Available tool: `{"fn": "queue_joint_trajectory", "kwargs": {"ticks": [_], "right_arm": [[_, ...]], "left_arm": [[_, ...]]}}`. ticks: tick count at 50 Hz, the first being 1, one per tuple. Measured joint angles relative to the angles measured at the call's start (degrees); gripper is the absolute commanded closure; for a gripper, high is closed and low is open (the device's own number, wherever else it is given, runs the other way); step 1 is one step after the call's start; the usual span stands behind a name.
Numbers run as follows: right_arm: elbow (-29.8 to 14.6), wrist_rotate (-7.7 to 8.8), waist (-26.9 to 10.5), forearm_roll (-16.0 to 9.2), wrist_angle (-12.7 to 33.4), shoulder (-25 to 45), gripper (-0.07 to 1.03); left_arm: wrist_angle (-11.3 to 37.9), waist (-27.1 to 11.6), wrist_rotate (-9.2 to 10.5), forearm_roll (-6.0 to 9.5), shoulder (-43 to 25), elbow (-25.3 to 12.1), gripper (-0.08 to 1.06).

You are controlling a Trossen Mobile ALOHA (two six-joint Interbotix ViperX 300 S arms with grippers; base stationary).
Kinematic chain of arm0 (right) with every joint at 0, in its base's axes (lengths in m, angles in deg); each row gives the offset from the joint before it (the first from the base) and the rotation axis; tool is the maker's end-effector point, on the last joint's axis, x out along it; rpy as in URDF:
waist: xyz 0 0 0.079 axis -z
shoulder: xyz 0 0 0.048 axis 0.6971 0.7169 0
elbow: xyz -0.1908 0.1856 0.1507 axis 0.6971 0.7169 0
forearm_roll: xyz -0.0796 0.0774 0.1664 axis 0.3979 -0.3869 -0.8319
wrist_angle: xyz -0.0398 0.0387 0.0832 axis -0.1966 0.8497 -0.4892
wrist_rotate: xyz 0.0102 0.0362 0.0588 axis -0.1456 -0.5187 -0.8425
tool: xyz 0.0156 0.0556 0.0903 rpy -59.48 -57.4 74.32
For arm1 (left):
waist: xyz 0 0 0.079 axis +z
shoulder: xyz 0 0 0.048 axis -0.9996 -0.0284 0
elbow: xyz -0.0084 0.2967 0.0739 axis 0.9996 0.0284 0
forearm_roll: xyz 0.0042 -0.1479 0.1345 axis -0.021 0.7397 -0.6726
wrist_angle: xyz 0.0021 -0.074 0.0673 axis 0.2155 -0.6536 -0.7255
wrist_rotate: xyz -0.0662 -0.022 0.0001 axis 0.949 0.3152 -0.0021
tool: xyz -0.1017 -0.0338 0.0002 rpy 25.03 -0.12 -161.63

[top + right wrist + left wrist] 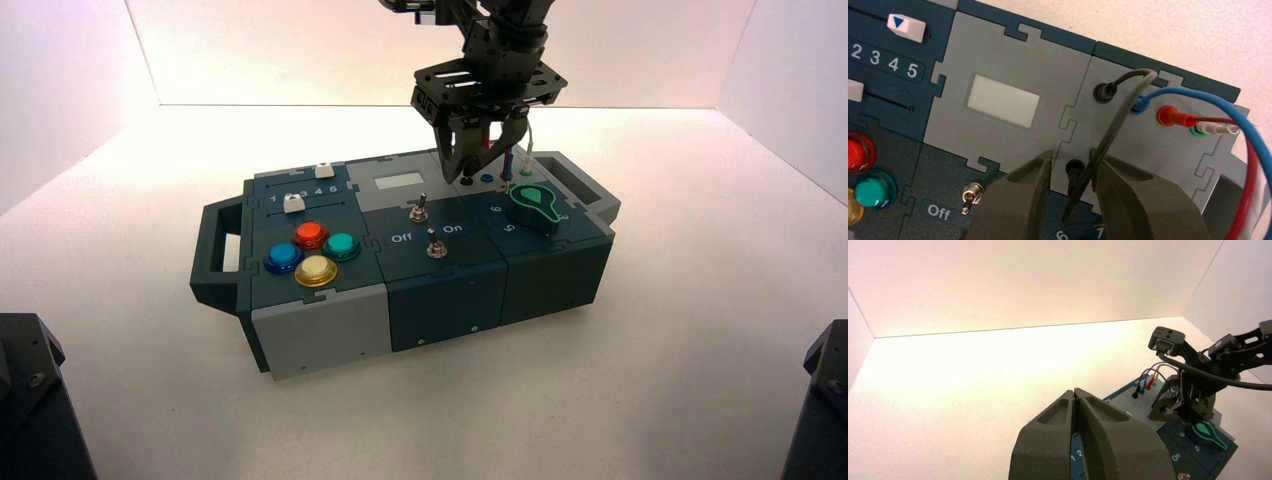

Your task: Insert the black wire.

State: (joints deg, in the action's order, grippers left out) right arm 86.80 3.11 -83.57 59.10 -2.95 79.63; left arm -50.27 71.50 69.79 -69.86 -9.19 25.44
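The black wire loops over the grey panel at the back of the box. One of its black plugs sits in a far socket. Its other plug stands upright in a nearer socket between the fingers of my right gripper. That gripper is open, one finger on each side of the plug, and the lead runs along the inside of one finger. In the high view the right gripper points down at the back of the box. My left gripper is shut and empty, hanging off to the box's left.
A blue lead, a red plug and a white plug sit in sockets beside the black one. A pale display window, two toggle switches, a green knob, coloured buttons and sliders cover the top.
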Motion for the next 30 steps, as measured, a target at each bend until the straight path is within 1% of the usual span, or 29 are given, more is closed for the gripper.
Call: {"fn": "queue_joint_trajectory", "kwargs": {"ticks": [30], "right_arm": [[-1.5, -0.18, 0.2, 1.1, 2.4, -0.6, 0.57]], "left_arm": [[0.1, -0.1, 0.00, 0.09, 0.0, 0.0, 1.01]]}}
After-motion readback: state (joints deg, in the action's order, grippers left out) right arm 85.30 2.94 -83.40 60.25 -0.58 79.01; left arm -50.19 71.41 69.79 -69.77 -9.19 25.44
